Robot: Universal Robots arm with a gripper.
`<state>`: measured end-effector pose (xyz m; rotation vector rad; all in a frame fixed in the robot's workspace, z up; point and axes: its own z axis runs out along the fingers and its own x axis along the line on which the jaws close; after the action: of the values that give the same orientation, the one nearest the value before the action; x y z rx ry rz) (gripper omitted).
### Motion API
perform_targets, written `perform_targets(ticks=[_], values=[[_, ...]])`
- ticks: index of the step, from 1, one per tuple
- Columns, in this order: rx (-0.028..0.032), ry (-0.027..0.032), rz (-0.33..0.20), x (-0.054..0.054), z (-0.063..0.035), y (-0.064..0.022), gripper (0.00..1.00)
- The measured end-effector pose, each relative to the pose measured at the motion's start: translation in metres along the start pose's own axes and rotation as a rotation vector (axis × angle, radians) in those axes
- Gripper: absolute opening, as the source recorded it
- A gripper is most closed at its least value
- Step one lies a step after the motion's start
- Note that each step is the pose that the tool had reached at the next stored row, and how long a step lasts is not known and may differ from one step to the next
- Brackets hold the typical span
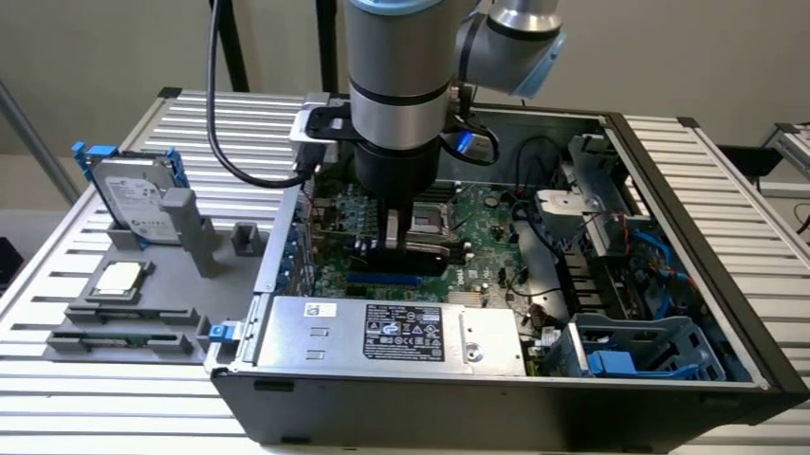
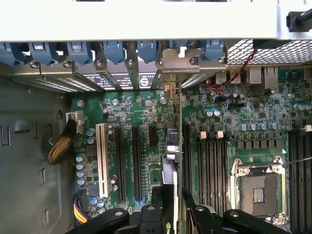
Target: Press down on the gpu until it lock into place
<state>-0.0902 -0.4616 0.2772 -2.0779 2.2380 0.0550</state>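
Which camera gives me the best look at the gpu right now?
Wrist view: the gpu runs edge-on from its bracket toward the camera. The exterior view shows its black cooler partly hidden under the arm.

A plain beige wall point(image 1: 114, 47) is standing well behind the tool point(image 1: 408, 248). The bench point(image 1: 734, 171) of silver slats is spreading around it. Soft, even light is falling, and pale floor point(image 1: 19, 223) is showing beyond the bench edge, at the exterior view's left.

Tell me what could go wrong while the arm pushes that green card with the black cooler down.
The green gpu card with its black cooler stands edge-on among black slots; pushed off-line, it might flex the large green motherboard. Its thin silver bracket could snag against the grey slot covers.
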Motion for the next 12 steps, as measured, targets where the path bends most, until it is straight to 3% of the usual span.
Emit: perform_targets(ticks=[12], values=[[-0.0003,0.0004,0.0,0.0008,0.006,0.0029,0.26]])
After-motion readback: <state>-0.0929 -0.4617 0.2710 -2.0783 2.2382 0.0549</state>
